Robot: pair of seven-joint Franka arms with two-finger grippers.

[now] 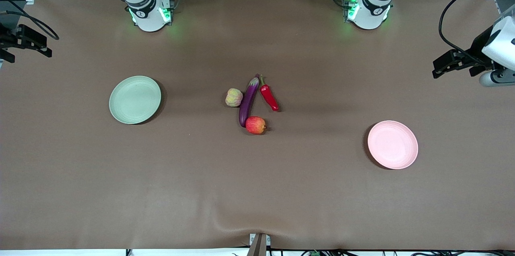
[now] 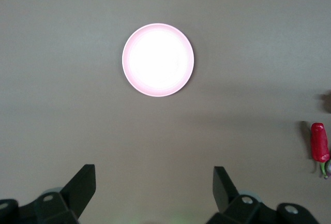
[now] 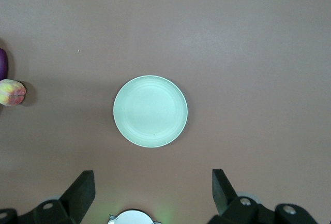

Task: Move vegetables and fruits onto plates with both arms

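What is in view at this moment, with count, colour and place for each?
Table: one, brown.
Eggplant: one, purple, mid-table.
Chili pepper: one, red, beside the eggplant, toward the left arm's end.
Peach: one, yellowish-pink, beside the eggplant, toward the right arm's end.
Apple: one, red-yellow, nearest the front camera.
Green plate: one, empty, right arm's end.
Pink plate: one, empty, left arm's end.
Left gripper: black, open, high above the table.
Right gripper: black, open, high above the table.

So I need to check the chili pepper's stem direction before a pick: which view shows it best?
The front view: the whole chili pepper lies unobstructed beside the eggplant. The left wrist view catches it only at the frame edge; the right wrist view misses it.
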